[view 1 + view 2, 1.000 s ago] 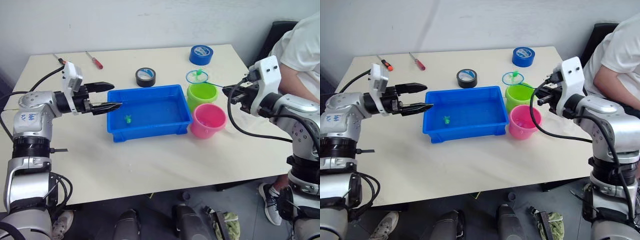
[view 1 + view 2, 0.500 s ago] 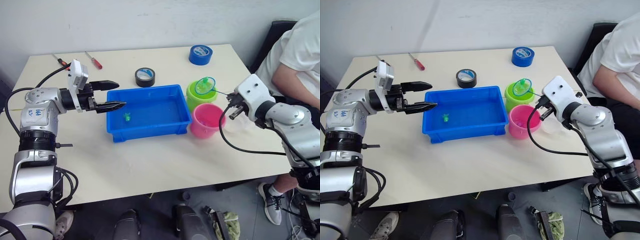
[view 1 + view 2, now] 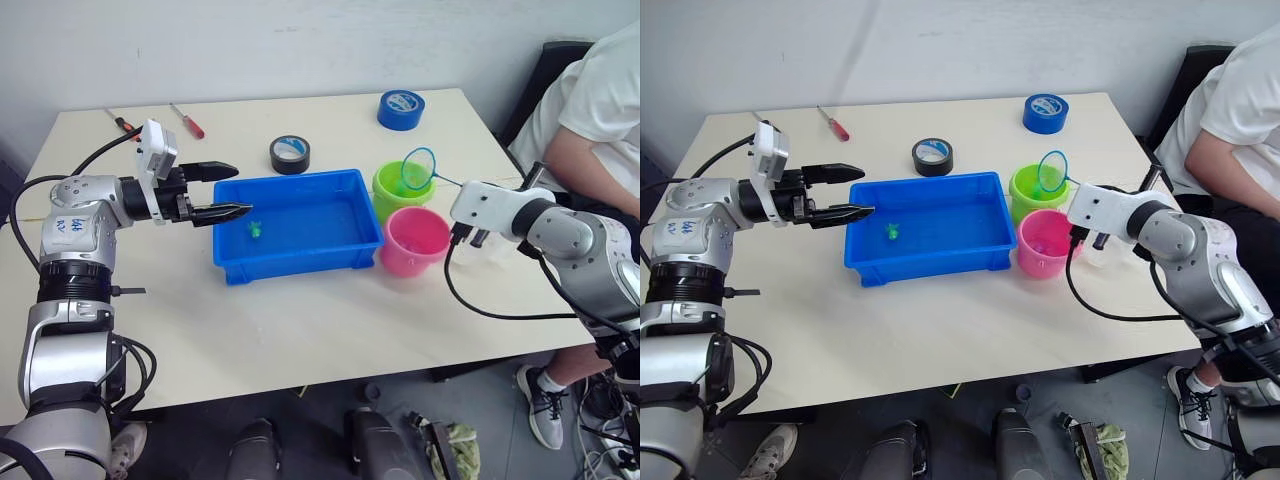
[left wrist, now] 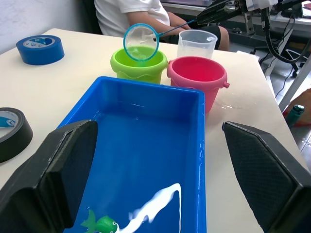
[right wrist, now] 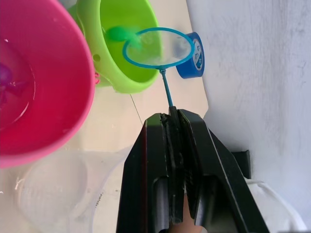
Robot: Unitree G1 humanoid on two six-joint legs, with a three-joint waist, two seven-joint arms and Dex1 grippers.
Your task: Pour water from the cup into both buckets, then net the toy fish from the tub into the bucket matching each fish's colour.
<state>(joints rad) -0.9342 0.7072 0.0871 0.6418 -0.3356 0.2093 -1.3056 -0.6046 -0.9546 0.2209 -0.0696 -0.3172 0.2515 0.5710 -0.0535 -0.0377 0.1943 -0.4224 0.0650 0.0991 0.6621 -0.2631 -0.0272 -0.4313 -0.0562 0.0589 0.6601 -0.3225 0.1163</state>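
Right gripper (image 5: pixel 171 119): jaws pinched tight on the thin handle of the small blue net (image 3: pixel 418 170), hoop tipped on edge over the lime green bucket (image 3: pixel 397 190), likely to shed a green fish (image 5: pixel 118 33) seen inside that bucket, just under the hoop. Pink bucket (image 3: pixel 415 240) touching the green one at about 5 o'clock of it, something small and purple in its water, too blurred to name. Clear measuring cup (image 4: pixel 195 43) upright just past the pink bucket, near the right wrist, apparently parked out of the way.

Left gripper (image 3: pixel 228 190): jaws wide apart, holding nothing, poised at 9 o'clock of the blue tub (image 3: pixel 290 268) over its rim, perhaps ready to steady it. One green toy fish (image 3: pixel 254 231) left in the tub's water, near that end. Black tape roll (image 3: pixel 291 153) at 12 o'clock of the tub, blue tape roll (image 3: pixel 401 108) further off at 1 o'clock.
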